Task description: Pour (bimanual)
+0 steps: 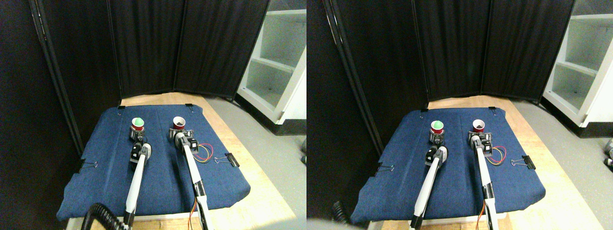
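Note:
Two small red cups stand upright on the blue cloth [158,177]. The left cup [137,124] shows a green inside, and my left gripper [136,134] sits at its base, with its jaws around the cup's lower part. The right cup [179,123] has a pale inside, and my right gripper [178,133] is at its base in the same way. Both pale arms reach up from the bottom edge. The jaws are too small to read clearly.
The blue cloth is clipped to a wooden table [249,158] with black binder clips [232,159]. Black curtain panels [158,48] close off the back and left. A white shelf unit [278,67] stands at the right on grey floor.

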Controlling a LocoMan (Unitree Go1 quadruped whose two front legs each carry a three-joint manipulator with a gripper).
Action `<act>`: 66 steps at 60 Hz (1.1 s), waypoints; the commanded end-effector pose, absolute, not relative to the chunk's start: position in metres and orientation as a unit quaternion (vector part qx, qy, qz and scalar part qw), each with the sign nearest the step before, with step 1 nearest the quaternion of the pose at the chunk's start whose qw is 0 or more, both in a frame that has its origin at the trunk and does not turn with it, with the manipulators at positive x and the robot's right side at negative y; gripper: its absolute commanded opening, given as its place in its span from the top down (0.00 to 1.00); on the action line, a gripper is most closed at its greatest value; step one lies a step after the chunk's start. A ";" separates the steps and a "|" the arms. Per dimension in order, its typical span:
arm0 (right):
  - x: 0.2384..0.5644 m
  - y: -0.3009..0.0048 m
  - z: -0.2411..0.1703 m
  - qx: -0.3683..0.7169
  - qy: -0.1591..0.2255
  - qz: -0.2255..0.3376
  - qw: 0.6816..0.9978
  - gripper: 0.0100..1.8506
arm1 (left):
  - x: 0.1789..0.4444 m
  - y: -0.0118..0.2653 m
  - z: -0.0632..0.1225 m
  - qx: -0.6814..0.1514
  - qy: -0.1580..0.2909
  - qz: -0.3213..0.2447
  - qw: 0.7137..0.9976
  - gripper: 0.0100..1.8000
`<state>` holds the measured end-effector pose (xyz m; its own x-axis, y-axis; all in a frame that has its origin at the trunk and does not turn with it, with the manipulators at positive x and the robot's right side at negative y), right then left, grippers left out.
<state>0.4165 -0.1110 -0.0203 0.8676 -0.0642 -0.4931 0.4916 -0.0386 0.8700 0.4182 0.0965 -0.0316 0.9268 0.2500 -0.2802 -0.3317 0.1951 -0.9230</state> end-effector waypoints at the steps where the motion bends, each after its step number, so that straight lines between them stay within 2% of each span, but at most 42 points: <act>1: 0.418 -0.112 -0.009 0.698 0.147 -0.179 0.678 0.28 | 0.416 0.093 -0.035 -0.601 0.045 0.187 0.776 0.32; 4: 0.418 -0.113 -0.009 0.697 0.147 -0.176 0.680 0.26 | 0.416 0.092 -0.036 -0.600 0.046 0.184 0.777 0.27; 8: 0.418 -0.113 -0.008 0.696 0.149 -0.172 0.681 0.29 | 0.415 0.092 -0.035 -0.599 0.048 0.182 0.778 0.19; 11: 0.418 -0.113 -0.009 0.693 0.150 -0.168 0.685 0.15 | 0.416 0.092 -0.035 -0.598 0.051 0.181 0.779 0.12; 12: 0.418 -0.113 -0.009 0.691 0.150 -0.167 0.687 0.13 | 0.416 0.092 -0.035 -0.599 0.052 0.181 0.778 0.11; 14: 0.418 -0.113 -0.008 0.693 0.149 -0.167 0.685 0.14 | 0.416 0.092 -0.035 -0.598 0.054 0.179 0.780 0.08; 15: 0.417 -0.113 -0.008 0.697 0.148 -0.167 0.681 0.17 | 0.416 0.092 -0.035 -0.594 0.057 0.177 0.783 0.06; 17: 0.417 -0.113 -0.007 0.696 0.149 -0.165 0.683 0.15 | 0.416 0.092 -0.035 -0.594 0.059 0.174 0.783 0.05; 23: 0.416 -0.112 -0.005 0.687 0.150 -0.154 0.694 0.11 | 0.414 0.093 -0.033 -0.597 0.055 0.168 0.783 0.05; 34: 0.411 -0.109 0.005 0.691 0.143 -0.142 0.694 0.13 | 0.408 0.094 -0.025 -0.598 0.054 0.159 0.784 0.05; 39: 0.408 -0.108 0.009 0.692 0.138 -0.134 0.696 0.12 | 0.402 0.094 -0.018 -0.604 0.061 0.153 0.779 0.06; 40: 0.405 -0.108 0.012 0.684 0.140 -0.125 0.705 0.14 | 0.399 0.095 -0.015 -0.609 0.063 0.151 0.776 0.09; 44: 0.401 -0.109 0.016 0.684 0.140 -0.119 0.706 0.14 | 0.394 0.095 -0.012 -0.607 0.073 0.146 0.778 0.08; 47: 0.397 -0.109 0.019 0.685 0.138 -0.113 0.706 0.15 | 0.390 0.095 -0.007 -0.607 0.080 0.137 0.779 0.12; 50: 0.393 -0.111 0.020 0.674 0.134 -0.103 0.720 0.15 | 0.386 0.094 -0.004 -0.602 0.090 0.129 0.783 0.14; 55: 0.389 -0.111 0.023 0.674 0.133 -0.096 0.720 0.15 | 0.381 0.094 0.001 -0.597 0.099 0.123 0.787 0.10; 58: 0.387 -0.112 0.025 0.667 0.131 -0.094 0.727 0.21 | 0.377 0.093 0.006 -0.580 0.112 0.108 0.800 0.11; 60: 0.384 -0.113 0.027 0.651 0.129 -0.082 0.744 0.29 | 0.373 0.093 0.009 -0.565 0.121 0.100 0.810 0.11; 64: 0.382 -0.113 0.028 0.650 0.126 -0.085 0.745 0.34 | 0.371 0.093 0.012 -0.541 0.132 0.087 0.826 0.10; 66: 0.380 -0.114 0.030 0.648 0.124 -0.084 0.747 0.39 | 0.370 0.093 0.014 -0.526 0.137 0.079 0.836 0.13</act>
